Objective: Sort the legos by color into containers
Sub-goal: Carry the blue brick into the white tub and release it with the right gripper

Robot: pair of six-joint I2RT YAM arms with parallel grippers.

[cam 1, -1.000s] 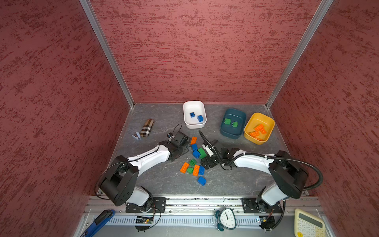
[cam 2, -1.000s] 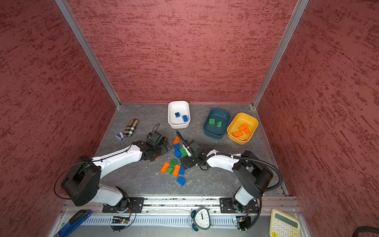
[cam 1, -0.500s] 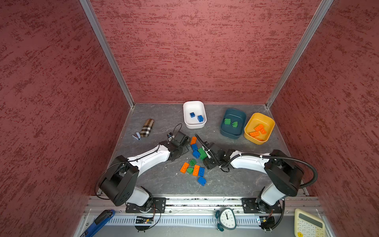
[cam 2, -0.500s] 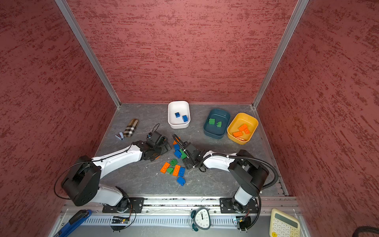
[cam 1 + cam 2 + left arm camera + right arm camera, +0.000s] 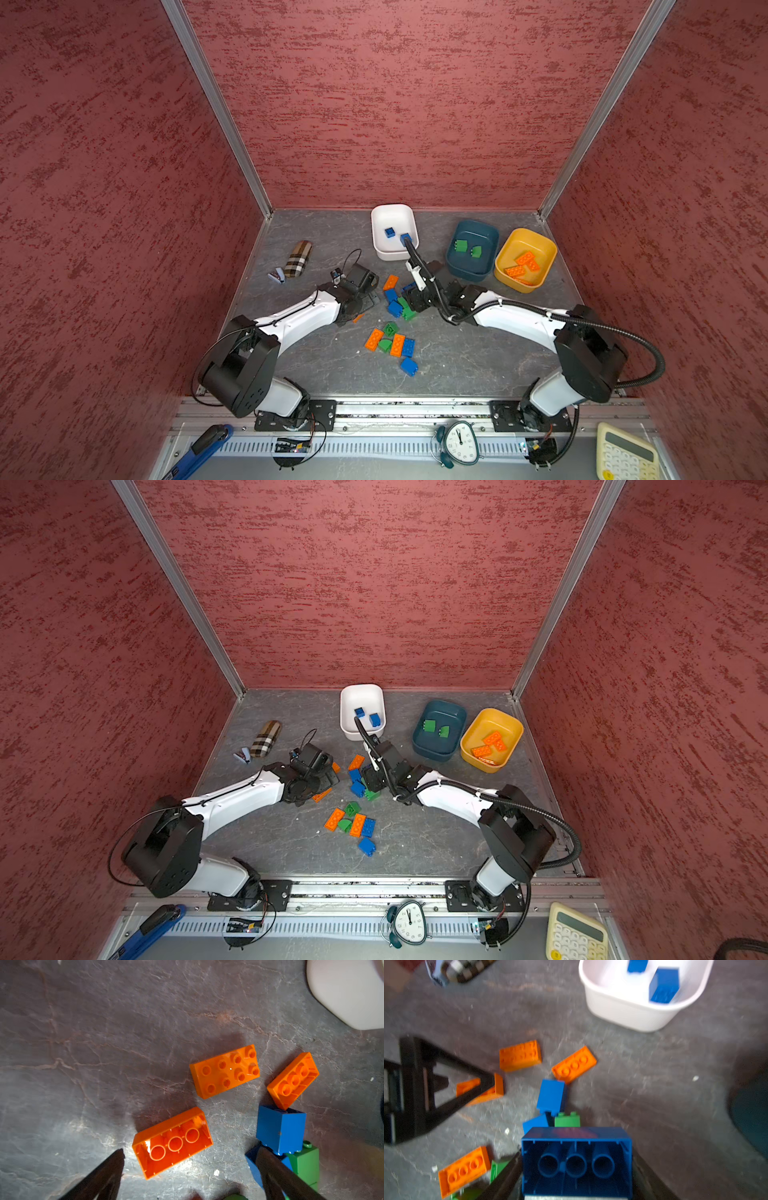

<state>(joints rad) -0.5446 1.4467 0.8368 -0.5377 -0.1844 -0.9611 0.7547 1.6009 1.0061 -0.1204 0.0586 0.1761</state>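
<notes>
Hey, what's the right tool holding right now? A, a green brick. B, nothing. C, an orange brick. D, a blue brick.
D: in the right wrist view a blue brick, hollow side toward the camera, sits clamped in the right tool.

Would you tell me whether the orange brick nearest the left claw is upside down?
Upside down: the orange brick shows its hollow, three-tubed underside.
</notes>
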